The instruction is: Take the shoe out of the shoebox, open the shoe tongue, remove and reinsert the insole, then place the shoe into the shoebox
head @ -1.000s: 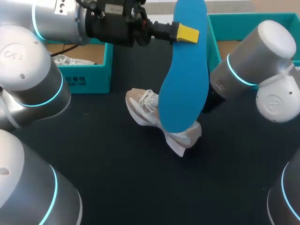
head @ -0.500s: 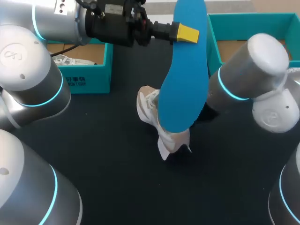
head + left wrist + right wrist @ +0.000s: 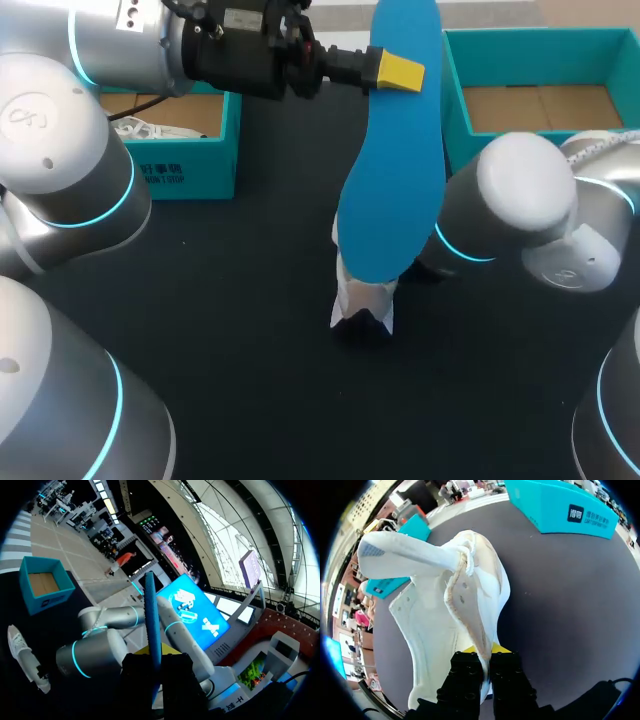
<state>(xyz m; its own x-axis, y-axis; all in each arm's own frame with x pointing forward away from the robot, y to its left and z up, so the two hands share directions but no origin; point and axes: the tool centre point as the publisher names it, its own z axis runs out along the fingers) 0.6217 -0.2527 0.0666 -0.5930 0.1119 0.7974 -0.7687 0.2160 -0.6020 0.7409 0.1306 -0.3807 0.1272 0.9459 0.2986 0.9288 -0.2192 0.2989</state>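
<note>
Black table [image 3: 220, 330]: two teal shoeboxes [image 3: 190, 150], one shoe [image 3: 445, 610] tight in right gripper [image 3: 485, 652], one insole [image 3: 395, 170] tight in left gripper [image 3: 155, 655].

The insole [image 3: 390, 170] is held upright over the middle of the table [image 3: 230, 340] by the left gripper [image 3: 398, 72], which is clamped on its upper part. Below its lower end the shoe [image 3: 362, 300] is found, gripped at its edge by the right gripper [image 3: 485, 652]. The left shoebox [image 3: 190, 150] is placed behind at the left, with a second shoe [image 3: 140, 128] inside. The right shoebox [image 3: 540, 100] is placed behind at the right.
</note>
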